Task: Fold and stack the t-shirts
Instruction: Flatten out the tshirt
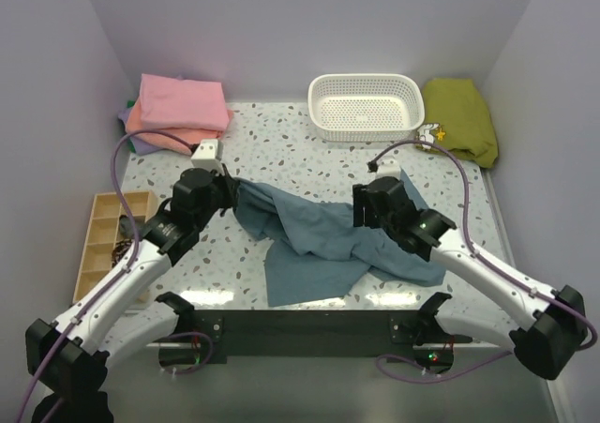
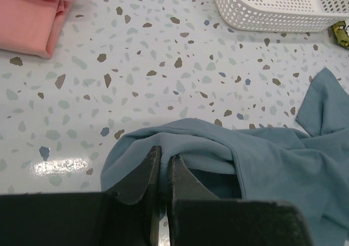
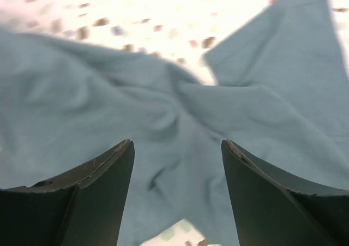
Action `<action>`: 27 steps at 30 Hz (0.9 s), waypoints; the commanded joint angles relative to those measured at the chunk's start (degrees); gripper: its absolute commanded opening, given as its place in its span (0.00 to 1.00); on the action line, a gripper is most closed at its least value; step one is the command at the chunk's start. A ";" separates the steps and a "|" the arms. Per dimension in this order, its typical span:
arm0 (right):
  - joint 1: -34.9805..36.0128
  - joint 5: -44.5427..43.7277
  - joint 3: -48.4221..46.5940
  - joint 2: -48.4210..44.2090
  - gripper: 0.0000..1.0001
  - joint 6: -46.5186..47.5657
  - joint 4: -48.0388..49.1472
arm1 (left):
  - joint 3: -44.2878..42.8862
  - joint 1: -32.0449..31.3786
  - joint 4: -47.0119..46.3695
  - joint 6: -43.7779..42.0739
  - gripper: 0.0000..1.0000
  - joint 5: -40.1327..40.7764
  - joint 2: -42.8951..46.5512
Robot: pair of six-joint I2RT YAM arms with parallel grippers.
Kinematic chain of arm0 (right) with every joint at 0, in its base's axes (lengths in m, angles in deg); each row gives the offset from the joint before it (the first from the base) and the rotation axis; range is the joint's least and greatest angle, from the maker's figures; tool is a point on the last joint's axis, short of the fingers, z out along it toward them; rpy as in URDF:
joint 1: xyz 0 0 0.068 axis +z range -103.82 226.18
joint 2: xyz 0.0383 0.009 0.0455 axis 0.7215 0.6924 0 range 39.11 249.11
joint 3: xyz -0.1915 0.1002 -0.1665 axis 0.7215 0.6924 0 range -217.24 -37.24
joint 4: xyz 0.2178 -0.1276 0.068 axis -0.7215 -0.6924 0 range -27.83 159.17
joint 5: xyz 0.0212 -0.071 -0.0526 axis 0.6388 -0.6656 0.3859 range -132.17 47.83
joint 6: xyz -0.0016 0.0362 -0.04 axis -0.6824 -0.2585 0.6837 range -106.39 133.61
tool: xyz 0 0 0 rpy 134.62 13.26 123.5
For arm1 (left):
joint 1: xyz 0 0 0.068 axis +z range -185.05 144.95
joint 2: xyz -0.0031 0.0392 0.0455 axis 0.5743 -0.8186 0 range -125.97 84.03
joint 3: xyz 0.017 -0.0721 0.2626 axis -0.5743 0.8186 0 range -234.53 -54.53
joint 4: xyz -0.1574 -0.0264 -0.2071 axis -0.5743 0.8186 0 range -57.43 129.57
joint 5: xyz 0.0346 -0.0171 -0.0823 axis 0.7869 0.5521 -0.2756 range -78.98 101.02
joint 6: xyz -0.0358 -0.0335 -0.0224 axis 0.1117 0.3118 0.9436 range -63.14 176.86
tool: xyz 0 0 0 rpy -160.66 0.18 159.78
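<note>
Nearest the arms, the blue-grey t-shirt (image 1: 319, 240) lies rumpled on the counter (image 1: 272, 151), its hem close to the near edge. The left gripper (image 2: 165, 157) has its fingers pinched tight on a bunched fold at the shirt's left side. The right gripper (image 3: 177, 143) hovers over the middle, fingers spread wide, holding nothing. The danger is that a one-sided pull would drag the cloth into a rope, or the right fingers could bite several layers at once and spoil the fold. Farther back sit the pink-and-salmon stack (image 1: 183, 104) and the white basket (image 1: 323, 123). No label or writing is readable.
</note>
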 commanded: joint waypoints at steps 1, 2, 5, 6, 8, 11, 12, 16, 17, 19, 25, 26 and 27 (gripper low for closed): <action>5.56 15.90 3.62 -3.33 0.69 1.40 2.41 | -1.97 0.39 -8.55 -0.44 0.00 2.06 -2.74; 10.11 16.26 4.84 -2.81 0.69 0.97 2.50 | -2.58 0.47 -9.08 -0.70 0.00 1.45 -3.62; 16.11 14.96 6.78 0.71 0.70 -0.70 3.20 | -3.29 0.48 -10.22 -0.96 0.00 0.13 -6.34; 17.09 14.08 6.96 2.80 0.70 -1.84 3.20 | -3.38 0.48 -10.83 -0.88 0.00 -0.14 -7.22; 19.02 13.02 7.49 4.66 0.70 -2.29 3.46 | -3.12 0.56 -11.45 -0.88 0.00 -0.92 -7.75; 20.87 9.42 6.36 8.70 0.70 -4.65 -0.03 | -2.85 0.65 -12.07 -0.96 0.00 -1.63 -8.46; 21.31 6.71 6.09 9.67 0.70 -6.49 -1.27 | -2.94 0.65 -11.81 -1.05 0.00 -1.81 -8.72; 24.21 4.40 6.61 12.57 0.70 -9.84 -4.44 | -2.59 0.74 -11.72 -1.14 0.00 -2.25 -8.46; 25.00 4.75 6.87 12.67 0.70 -10.72 -4.01 | -2.50 0.74 -11.80 -1.14 0.00 -2.33 -8.20; 25.97 5.80 8.10 13.45 0.70 -11.52 -3.05 | -2.24 0.74 -11.81 -1.23 0.00 -2.51 -7.93; 26.85 7.03 9.60 16.18 0.54 -12.40 -1.46 | -1.62 0.91 -11.37 -1.32 0.00 -2.69 -7.76; 26.85 6.86 9.51 16.79 0.48 -12.57 -1.46 | -1.54 0.91 -11.28 -1.32 0.00 -2.69 -7.76; 26.85 6.51 9.34 17.23 0.42 -12.83 -1.89 | -1.45 1.00 -11.19 -1.32 0.00 -2.69 -7.67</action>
